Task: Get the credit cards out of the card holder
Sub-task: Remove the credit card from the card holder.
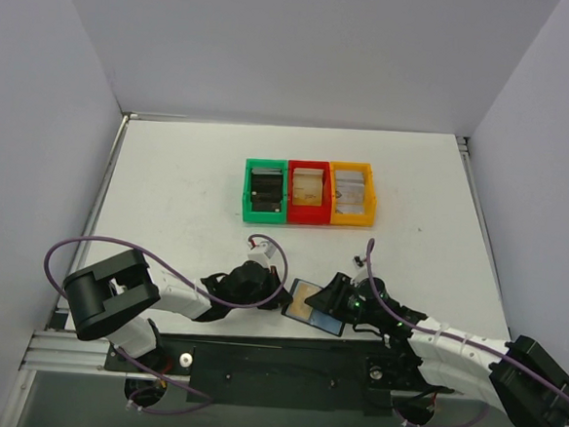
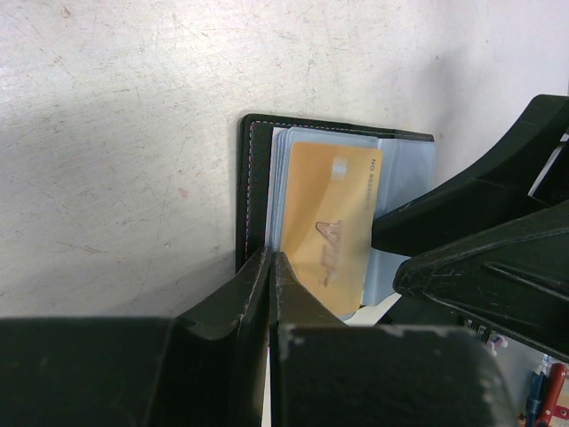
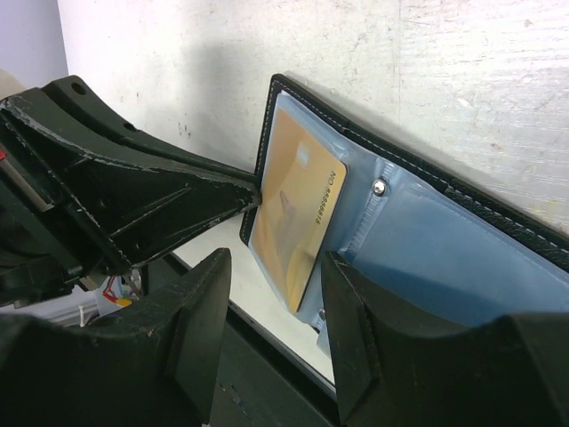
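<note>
The black card holder lies open at the table's near edge, grey-blue pockets up. A tan credit card sticks partway out of its left pocket, with bluish card edges beneath it in the left wrist view. My left gripper is shut, its tips pinched at the card holder's left edge beside the card. My right gripper is open. In the right wrist view its fingers straddle the card's lower end without gripping it, over the card holder.
Green, red and yellow bins stand side by side mid-table, holding black, tan and grey stacks. White walls enclose the table on three sides. The table's front edge runs just under the card holder.
</note>
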Controlling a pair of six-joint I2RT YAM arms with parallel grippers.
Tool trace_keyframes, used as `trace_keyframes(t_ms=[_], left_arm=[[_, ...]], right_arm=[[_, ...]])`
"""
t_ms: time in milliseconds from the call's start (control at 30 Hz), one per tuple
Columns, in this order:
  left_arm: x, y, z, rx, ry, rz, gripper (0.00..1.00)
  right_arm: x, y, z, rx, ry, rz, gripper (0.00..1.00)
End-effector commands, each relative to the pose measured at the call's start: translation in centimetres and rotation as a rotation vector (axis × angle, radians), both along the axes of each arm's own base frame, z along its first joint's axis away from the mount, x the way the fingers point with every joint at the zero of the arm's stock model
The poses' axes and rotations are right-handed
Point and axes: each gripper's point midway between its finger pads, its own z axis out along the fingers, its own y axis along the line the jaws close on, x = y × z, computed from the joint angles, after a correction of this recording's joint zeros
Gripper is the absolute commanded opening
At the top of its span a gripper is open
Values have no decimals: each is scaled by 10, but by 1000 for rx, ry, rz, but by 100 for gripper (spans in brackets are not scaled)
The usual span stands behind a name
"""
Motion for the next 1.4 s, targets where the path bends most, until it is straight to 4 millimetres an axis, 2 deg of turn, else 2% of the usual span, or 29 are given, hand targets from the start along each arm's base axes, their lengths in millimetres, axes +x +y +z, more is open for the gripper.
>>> trace_keyframes(t_ms=[0,200,367,767,1067,1367], left_arm=[[-17,27,-35,151,60,-16,10],[-17,26,-35,150,59,-18,10],[-17,25,-35,150,59,-22,10],[-19,17,-31,136,45,-54,10],[-20,15,-33,141,49,-64,10],[-20,11,-36,147,57,-79,10]], right_arm=[[-1,-9,-13,-27,8,-22,41],[1,-5,-5,3,-12,-17,41],[5,3,9,46,-49,-5,41],[6,9,11,98,-41,-4,41],[14,19,34,174,-97,-2,41],[11,24,47,230,-129,28,41]])
